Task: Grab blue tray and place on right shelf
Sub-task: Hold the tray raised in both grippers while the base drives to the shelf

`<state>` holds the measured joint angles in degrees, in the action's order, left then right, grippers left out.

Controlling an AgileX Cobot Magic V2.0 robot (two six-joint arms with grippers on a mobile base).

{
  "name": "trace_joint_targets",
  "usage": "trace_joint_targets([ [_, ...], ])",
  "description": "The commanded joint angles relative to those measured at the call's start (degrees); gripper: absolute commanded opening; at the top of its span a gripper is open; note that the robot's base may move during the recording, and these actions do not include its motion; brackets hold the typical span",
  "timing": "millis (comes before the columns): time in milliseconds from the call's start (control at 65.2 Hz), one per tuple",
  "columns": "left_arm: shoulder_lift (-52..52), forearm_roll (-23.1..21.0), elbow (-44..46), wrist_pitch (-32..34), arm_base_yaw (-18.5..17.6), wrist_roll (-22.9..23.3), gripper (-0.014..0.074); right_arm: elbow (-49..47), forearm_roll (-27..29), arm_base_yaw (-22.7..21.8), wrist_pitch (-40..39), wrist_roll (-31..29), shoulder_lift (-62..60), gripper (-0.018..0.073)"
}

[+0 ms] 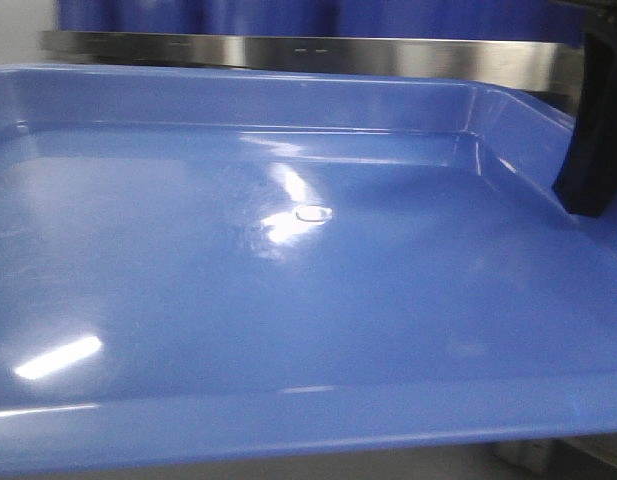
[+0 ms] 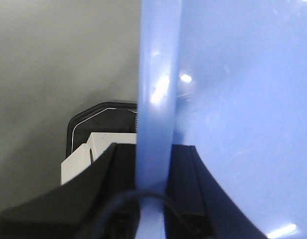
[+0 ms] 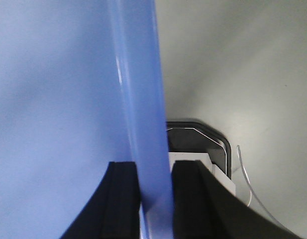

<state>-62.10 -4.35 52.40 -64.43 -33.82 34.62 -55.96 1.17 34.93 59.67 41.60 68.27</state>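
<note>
The blue tray [image 1: 288,280] fills the front view, held up level and close to the camera, its round centre mark showing. Behind its far rim runs the shiny steel lip of the right shelf [image 1: 308,55]. My left gripper [image 2: 153,172] is shut on the tray's rolled left rim [image 2: 155,109], one black finger [image 2: 116,174] on each side. My right gripper [image 3: 153,184] is shut on the tray's right rim [image 3: 141,109] in the same way. In the front view, the right gripper shows as a black finger [image 1: 593,150] over the tray's right edge.
Dark blue bins [image 1: 288,15] stand on the steel shelf behind the tray. Below each wrist a pale grey floor [image 2: 49,69] shows, and part of the robot's dark base [image 3: 203,137] with a white block on it.
</note>
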Motion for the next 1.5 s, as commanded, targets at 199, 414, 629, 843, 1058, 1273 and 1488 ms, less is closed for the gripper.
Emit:
trace_joint_targets([
  [199,0.92,1.21,1.31,-0.29,-0.06,0.45,0.0004,-1.38,-2.56,-0.16,-0.70,0.94,-1.58,0.0212],
  [414,0.92,1.21,1.31,-0.29,-0.06,0.45,0.0004,-1.38,-2.56,-0.16,-0.70,0.94,-1.58,0.0212],
  [629,0.92,1.21,1.31,-0.29,-0.06,0.45,0.0004,-1.38,-2.56,-0.16,-0.70,0.94,-1.58,0.0212],
  [843,0.92,1.21,1.31,-0.29,-0.06,0.45,0.0004,-1.38,-2.56,-0.16,-0.70,0.94,-1.58,0.0212],
  [1058,0.92,1.21,1.31,-0.29,-0.06,0.45,0.0004,-1.38,-2.56,-0.16,-0.70,0.94,-1.58,0.0212],
  [1273,0.92,1.21,1.31,-0.29,-0.06,0.45,0.0004,-1.38,-2.56,-0.16,-0.70,0.94,-1.58,0.0212],
  [1488,0.92,1.21,1.31,-0.29,-0.06,0.45,0.0003,-1.38,-2.56,-0.16,-0.70,0.94,-1.58,0.0212],
])
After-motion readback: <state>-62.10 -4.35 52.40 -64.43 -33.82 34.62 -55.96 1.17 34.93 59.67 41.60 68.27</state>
